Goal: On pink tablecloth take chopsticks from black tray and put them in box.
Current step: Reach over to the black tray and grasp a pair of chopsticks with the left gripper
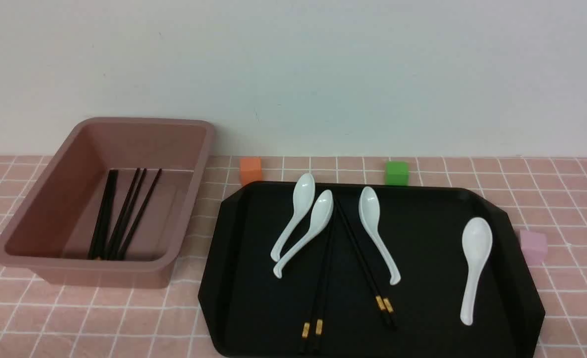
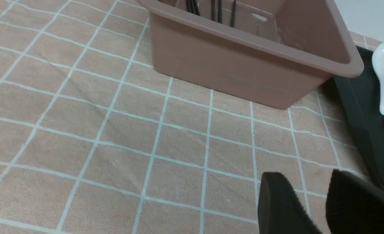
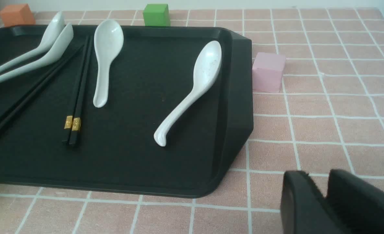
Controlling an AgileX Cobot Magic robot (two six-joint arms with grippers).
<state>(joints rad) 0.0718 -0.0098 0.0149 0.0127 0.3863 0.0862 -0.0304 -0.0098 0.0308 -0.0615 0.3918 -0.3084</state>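
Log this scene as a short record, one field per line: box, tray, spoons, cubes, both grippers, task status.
box: on the cloth, left of the tray, with black chopsticks inside
tray: holds two pairs of chopsticks, gold bands toward the robot, and four spoons
spoons: white, all in the tray
cubes: orange and green beyond the tray, pink to its right
left gripper: open, empty
right gripper: part open, empty
task status: unfinished, two pairs left to move

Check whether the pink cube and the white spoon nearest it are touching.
Apart: the right wrist view shows black tray between the cube and spoon.
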